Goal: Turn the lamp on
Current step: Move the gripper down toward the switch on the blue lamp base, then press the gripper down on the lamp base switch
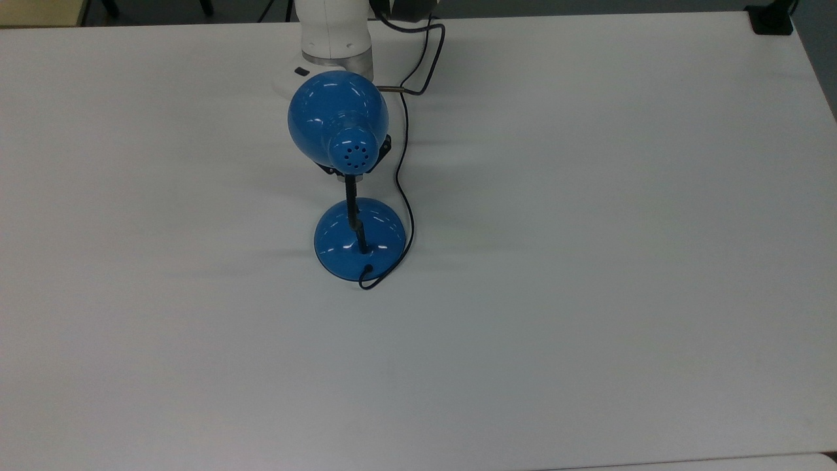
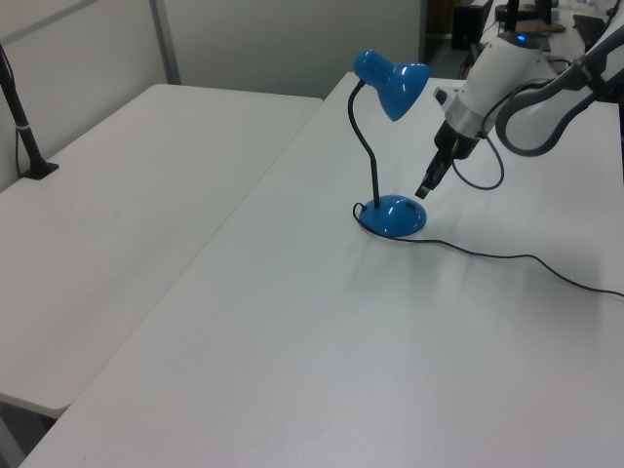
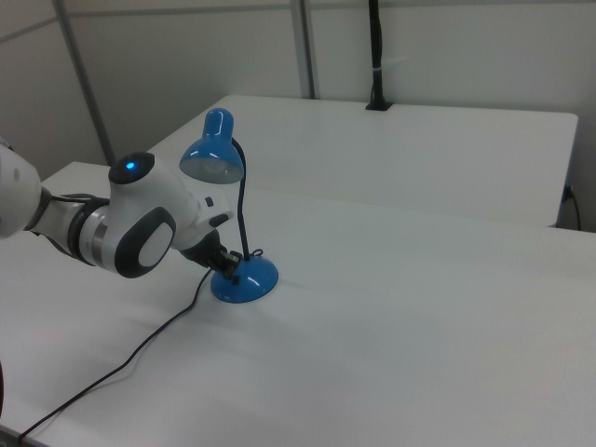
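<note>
1. The blue desk lamp (image 1: 346,176) stands upright on the white table (image 1: 588,261), a little toward the top view's left of the table's middle and nearer the far edge.
2. Its dome shade (image 2: 400,86) hangs out from the top of the black flexible neck (image 2: 367,156), and the cap with vent holes (image 1: 353,154) faces upward in the top view.
3. The round blue base (image 3: 246,280) sits flat on the table, directly below the neck.
4. A thin black cord (image 2: 507,258) leaves the base and trails across the table toward the left view's right.
5. The gripper (image 2: 425,186) points down at an angle, its tip just above the edge of the base on the left view's right side; I cannot tell whether it touches the base.
6. In the right view the gripper (image 3: 230,267) sits low beside the neck, right over the base.
7. The fingers are together.
8. The white arm (image 3: 130,228) reaches in from the right view's left, with a small blue light glowing on its housing.
9. A second white table (image 2: 117,195) stands alongside on the left view's left.
</note>
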Tool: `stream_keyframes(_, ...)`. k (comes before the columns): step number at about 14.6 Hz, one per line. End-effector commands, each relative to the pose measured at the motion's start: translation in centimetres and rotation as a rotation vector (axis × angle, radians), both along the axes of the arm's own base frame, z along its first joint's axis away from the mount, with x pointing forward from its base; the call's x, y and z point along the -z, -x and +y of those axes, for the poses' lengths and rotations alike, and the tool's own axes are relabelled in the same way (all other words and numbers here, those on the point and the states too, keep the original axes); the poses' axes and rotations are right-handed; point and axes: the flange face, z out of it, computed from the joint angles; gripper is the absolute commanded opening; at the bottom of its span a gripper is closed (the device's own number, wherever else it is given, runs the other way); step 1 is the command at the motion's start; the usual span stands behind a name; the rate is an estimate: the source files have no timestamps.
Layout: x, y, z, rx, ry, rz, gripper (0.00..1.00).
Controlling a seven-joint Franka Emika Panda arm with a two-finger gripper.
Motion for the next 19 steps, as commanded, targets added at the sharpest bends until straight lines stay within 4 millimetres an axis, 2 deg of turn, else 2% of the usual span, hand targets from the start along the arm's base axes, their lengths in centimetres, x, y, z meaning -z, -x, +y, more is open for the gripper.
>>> stream_keyframes(1,0.6,-1.1,0.4,0.037,-0.023,-0.023,0.00)
stream_keyframes(12,1.9,-2.8,0.5,0.040,-0.024,-0.016,0.00)
stream_keyframes(19,2.8,-2.8,0.4,0.039,-0.021,-0.001,0.00)
